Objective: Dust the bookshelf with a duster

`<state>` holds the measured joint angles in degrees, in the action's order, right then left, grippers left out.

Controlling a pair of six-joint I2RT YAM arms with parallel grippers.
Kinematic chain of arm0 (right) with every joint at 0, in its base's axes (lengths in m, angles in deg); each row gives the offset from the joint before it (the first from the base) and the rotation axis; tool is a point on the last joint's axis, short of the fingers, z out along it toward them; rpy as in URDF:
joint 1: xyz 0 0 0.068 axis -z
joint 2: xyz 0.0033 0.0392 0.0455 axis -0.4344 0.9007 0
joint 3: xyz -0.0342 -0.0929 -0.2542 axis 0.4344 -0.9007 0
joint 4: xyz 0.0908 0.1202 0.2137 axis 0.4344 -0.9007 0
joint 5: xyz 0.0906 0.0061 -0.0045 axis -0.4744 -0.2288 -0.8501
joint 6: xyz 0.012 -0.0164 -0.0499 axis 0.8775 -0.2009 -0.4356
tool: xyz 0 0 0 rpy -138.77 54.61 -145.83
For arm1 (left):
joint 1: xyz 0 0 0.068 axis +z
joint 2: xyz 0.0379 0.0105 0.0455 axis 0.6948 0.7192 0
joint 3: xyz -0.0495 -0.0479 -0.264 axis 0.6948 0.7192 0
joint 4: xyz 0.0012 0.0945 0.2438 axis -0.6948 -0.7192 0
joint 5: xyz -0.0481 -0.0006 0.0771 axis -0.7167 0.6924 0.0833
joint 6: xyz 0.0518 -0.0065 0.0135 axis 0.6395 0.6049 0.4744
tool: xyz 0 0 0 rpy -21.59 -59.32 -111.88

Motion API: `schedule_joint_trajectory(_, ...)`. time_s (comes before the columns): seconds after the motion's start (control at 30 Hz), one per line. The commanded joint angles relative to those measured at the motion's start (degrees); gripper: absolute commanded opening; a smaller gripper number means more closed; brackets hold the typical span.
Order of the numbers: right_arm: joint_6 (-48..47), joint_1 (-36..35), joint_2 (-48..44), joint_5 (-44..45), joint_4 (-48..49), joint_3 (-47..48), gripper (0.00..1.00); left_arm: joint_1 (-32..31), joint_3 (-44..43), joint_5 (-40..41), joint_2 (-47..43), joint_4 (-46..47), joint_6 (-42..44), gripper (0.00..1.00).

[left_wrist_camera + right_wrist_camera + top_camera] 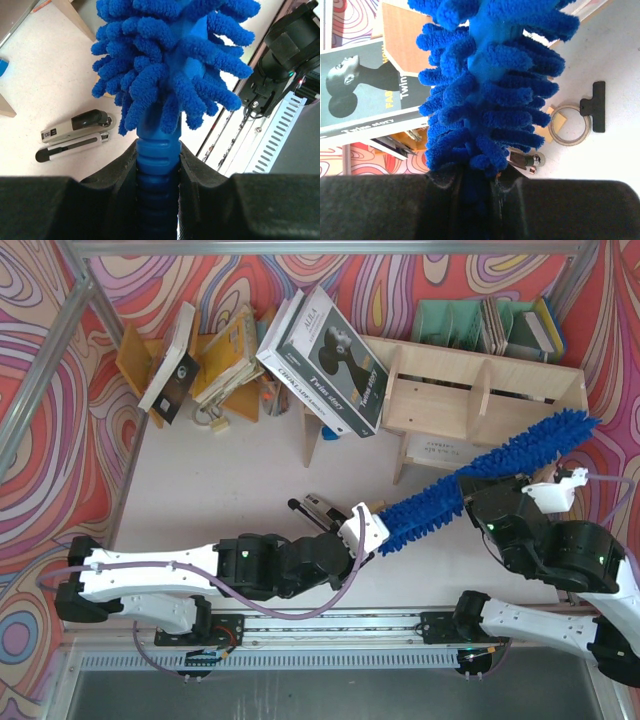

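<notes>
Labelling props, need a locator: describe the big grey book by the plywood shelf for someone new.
Find the wide pale plywood bookshelf at the back of the table; a large thick book sits tilted over its left end. Unlike the smaller yellowish books on the orange-brown rack further left, its cover is grey with a dark head in profile.

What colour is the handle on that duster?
The duster handle is plain blue and ribbed; it shows best in the left wrist view.
</notes>
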<state>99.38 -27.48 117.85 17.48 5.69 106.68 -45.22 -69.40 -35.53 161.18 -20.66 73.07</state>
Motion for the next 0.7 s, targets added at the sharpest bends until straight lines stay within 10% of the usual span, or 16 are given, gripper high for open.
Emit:
schedule_joint_trajectory(0.0,-2.05,0.07,0.02,4.69,0.32,1.62,0.1,-0.01,1.09,2.52,-3.39,6.47,-0.13,0.33)
schedule_joint_trajectory(0.67,-4.02,0.07,-1.15,4.35,5.29,1.67,0.05,2.69,6.73,-2.0,-2.67,10.48,-2.01,0.58)
